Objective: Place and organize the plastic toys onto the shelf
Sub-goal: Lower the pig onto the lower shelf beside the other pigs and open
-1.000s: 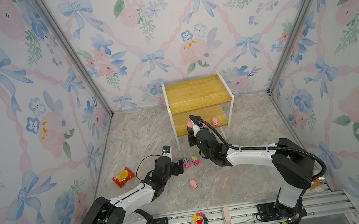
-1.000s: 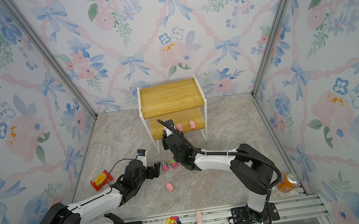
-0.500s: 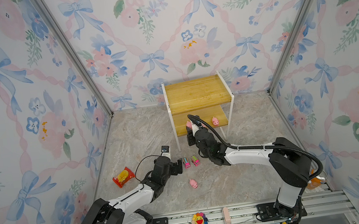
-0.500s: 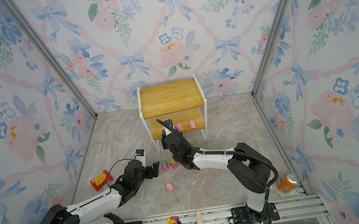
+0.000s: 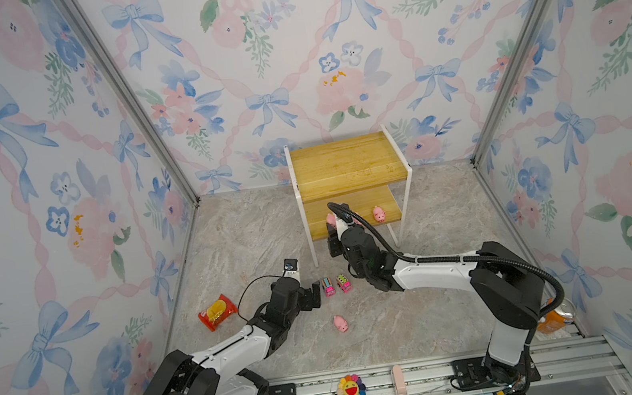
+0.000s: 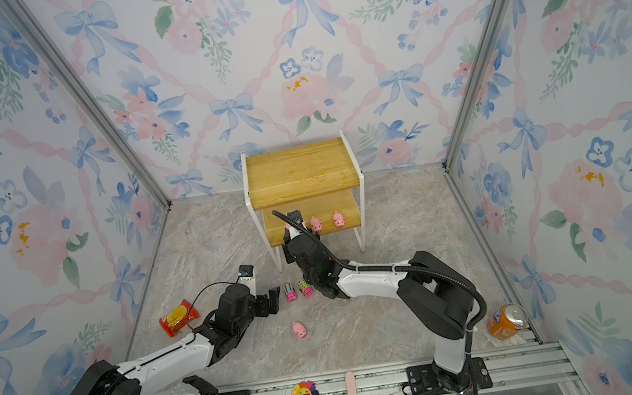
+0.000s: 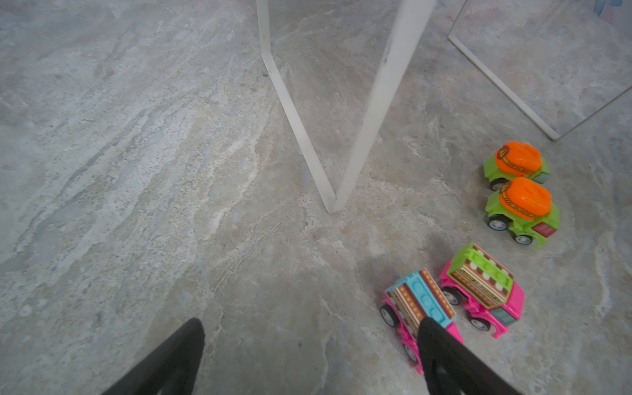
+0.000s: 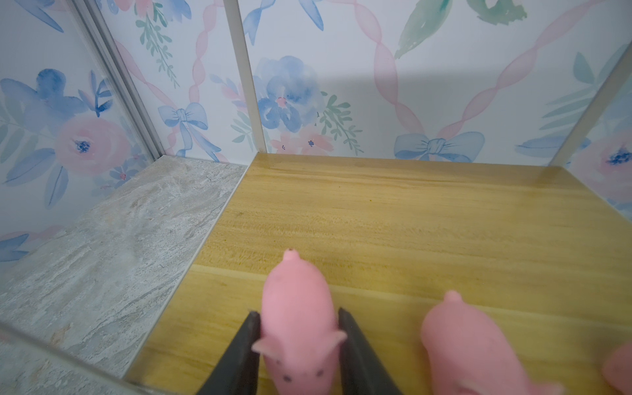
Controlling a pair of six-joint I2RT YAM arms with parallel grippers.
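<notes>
Plastic toys (image 6: pixel 315 224) are split between the shelf (image 5: pixel 347 164) and the marbled floor (image 5: pixel 252 237). Along the front of the shelf's lower board (image 8: pixel 410 222) the right gripper (image 8: pixel 299 313) is clamped on the leftmost pig (image 8: pixel 299 328). One black finger (image 8: pixel 246 342) presses each flank, with the snout toward the wrist camera and the tail toward the back wall. Whether its feet rest on the wood I cannot tell. Just beside it stands a second pig (image 8: pixel 458 335), and a third pig (image 5: pixel 379 213) stands farther right on the same board. A fourth pig (image 5: pixel 340 324) lies on the floor between the two arms, apart from the rest. Two pink trucks (image 7: pixel 482 284) stand side by side near the shelf's front leg (image 7: pixel 376 102), and two green trucks (image 7: pixel 523 208) with orange tops stand close by. The left gripper (image 7: pixel 311 325) hovers low, its jaws spread wide with nothing between them. One of its fingers overlaps the blue-topped pink truck (image 7: pixel 419 302) in the wrist view, and contact cannot be told. A red snack packet (image 5: pixel 217 311) lies near the left wall.
</notes>
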